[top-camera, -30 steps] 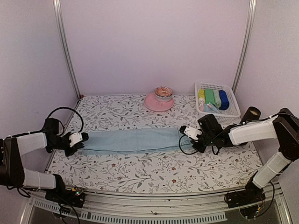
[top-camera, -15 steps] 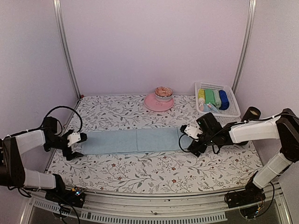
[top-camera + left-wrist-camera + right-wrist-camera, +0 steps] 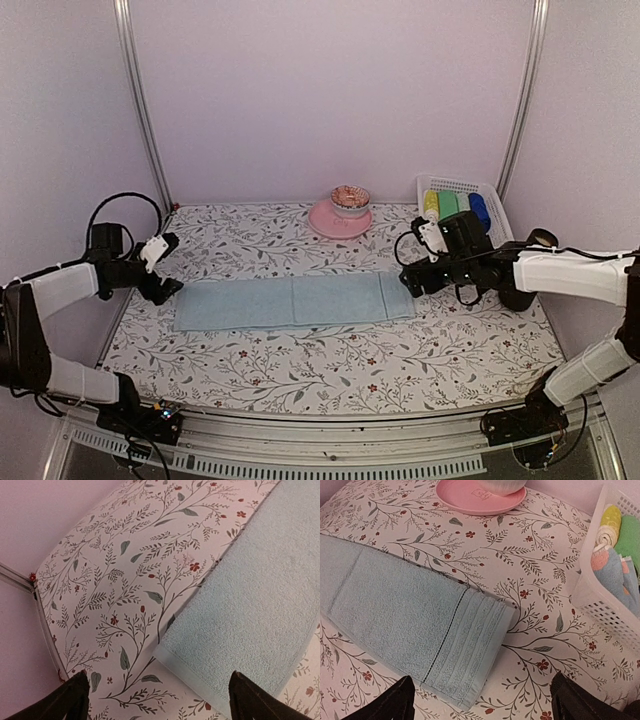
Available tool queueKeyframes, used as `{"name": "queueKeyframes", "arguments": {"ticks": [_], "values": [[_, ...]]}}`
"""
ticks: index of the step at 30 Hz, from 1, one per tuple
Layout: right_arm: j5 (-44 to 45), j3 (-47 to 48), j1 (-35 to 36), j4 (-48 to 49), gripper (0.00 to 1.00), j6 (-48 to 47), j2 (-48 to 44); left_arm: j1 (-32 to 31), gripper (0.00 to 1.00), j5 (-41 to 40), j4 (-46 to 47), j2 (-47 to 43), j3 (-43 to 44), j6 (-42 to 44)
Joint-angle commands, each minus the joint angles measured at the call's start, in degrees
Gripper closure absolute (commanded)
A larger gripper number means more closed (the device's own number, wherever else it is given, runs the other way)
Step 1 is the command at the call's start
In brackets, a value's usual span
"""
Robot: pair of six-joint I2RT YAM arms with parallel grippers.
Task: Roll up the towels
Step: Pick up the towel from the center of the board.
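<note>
A pale blue towel (image 3: 295, 302) lies flat on the floral table as a long folded strip running left to right. My left gripper (image 3: 168, 268) hovers open just above and beyond its left end, holding nothing. In the left wrist view the towel's corner (image 3: 250, 595) lies between the spread fingers of that gripper (image 3: 160, 705). My right gripper (image 3: 415, 258) is open above the right end, also without anything in it. The right wrist view shows the striped hem of the towel (image 3: 465, 640) below the wide-apart fingers of the right gripper (image 3: 482, 705).
A white mesh basket (image 3: 495, 240) at the back right holds rolled cloths in yellow (image 3: 431, 203), green (image 3: 448, 204) and blue (image 3: 479, 208). A pink plate (image 3: 335, 222) with a small bowl (image 3: 350, 198) stands at the back centre. The basket wall (image 3: 600, 595) is close on the right gripper's right.
Both grippers opened and let go of the towel's ends, then rose and drew back a little. The towel settled flat on the table.
</note>
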Motion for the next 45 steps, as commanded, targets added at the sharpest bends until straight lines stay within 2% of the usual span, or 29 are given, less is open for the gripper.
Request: {"name": "queueKeyframes", "arguments": {"ticks": [1,3,7,9,16,19,21,26,31,37,39,45], "values": [[-0.09,-0.30,-0.42,2.22,0.07,14.90,4.53,-5.44,0.03,-9.45,8.44,1.01,-1.47,-11.42],[0.59,-0.44,-0.72,3.17,0.08,18.33,7.43,-8.32,0.03,-14.73,11.33,1.74,-3.03,-12.74],[-1.60,-2.06,-1.79,6.45,0.21,23.46,11.46,-13.87,0.03,-25.29,16.37,4.88,-5.85,-14.47],[-1.74,-2.77,-2.44,7.54,0.23,24.99,12.34,-15.75,0.03,-29.53,18.13,6.66,-6.70,-15.40],[-2.46,-3.63,-4.02,11.02,0.28,27.58,15.99,-18.00,0.03,-34.68,19.94,9.60,-7.73,-16.18],[-4.69,-3.17,-4.01,12.50,0.32,27.84,18.26,-18.29,0.03,-35.35,20.45,9.04,-8.30,-16.25],[-5.42,-2.88,-4.14,13.13,0.39,28.27,19.58,-18.35,0.03,-35.24,20.58,8.07,-8.68,-16.33],[-7.41,-2.57,-4.14,14.17,0.50,29.87,21.83,-18.42,0.03,-34.54,20.71,4.67,-10.13,-16.37],[-8.40,-3.37,-4.13,15.31,0.70,31.02,22.63,-18.43,0.03,-34.64,21.22,1.95,-11.27,-16.18],[-9.24,-3.70,-4.14,15.88,0.82,31.97,24.30,-18.36,0.03,-34.63,21.52,0.43,-11.94,-15.86],[-9.11,-3.58,-4.14,16.10,0.95,32.17,24.78,-18.42,0.03,-34.51,21.56,0.30,-11.99,-15.83],[-5.49,-3.74,-4.14,14.98,0.98,31.82,20.97,-18.33,0.03,-35.04,21.90,0.22,-12.21,-16.04]]}}
